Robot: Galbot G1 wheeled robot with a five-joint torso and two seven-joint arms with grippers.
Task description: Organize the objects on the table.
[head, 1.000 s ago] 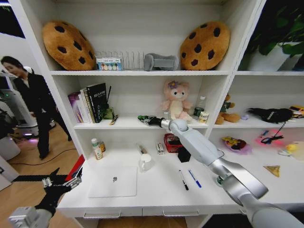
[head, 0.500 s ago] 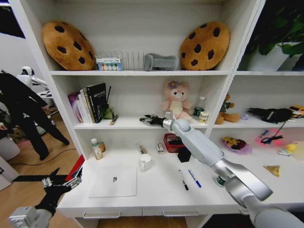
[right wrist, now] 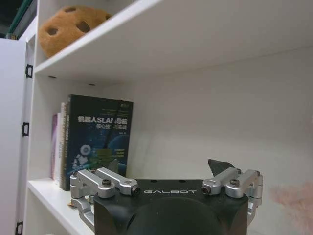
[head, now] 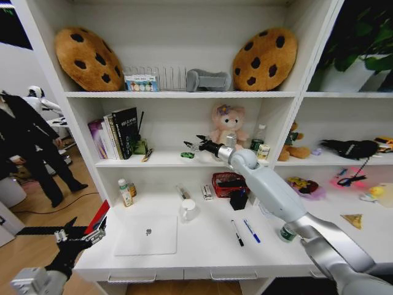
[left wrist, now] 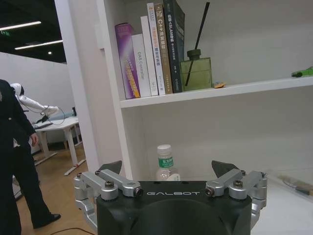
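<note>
While the right gripper (head: pixel 195 142) hangs spread and empty just above the tiny green toy car (head: pixel 187 155) on the middle shelf (head: pixel 166 161), the head view suggests a retreat after placing: a clean exit would lift clear of the toy, then draw straight out, since the pink plush bear (head: pixel 228 128) sits close beside the wrist and the shelf above limits height. On the counter (head: pixel 209 243) below, the silver laptop (head: pixel 147 235), black pen (head: pixel 237 233), blue pen (head: pixel 251 230) and green-capped bottle (head: pixel 286 233) lie well apart, leaving open room near the front edge. The left gripper (head: pixel 80 233) is parked low, off the counter's left corner.

Left wrist view: fingers (left wrist: pixel 110 166) released, nothing between them; a bottle (left wrist: pixel 165 161) stands ahead, and the toy car (left wrist: pixel 303 72) shows at the shelf's far end.

Right wrist view: fingers (right wrist: pixel 218 165) released, nothing between them; the books (right wrist: pixel 95 139) stand well ahead, the upper shelf board (right wrist: pixel 161 39) close overhead.
</note>
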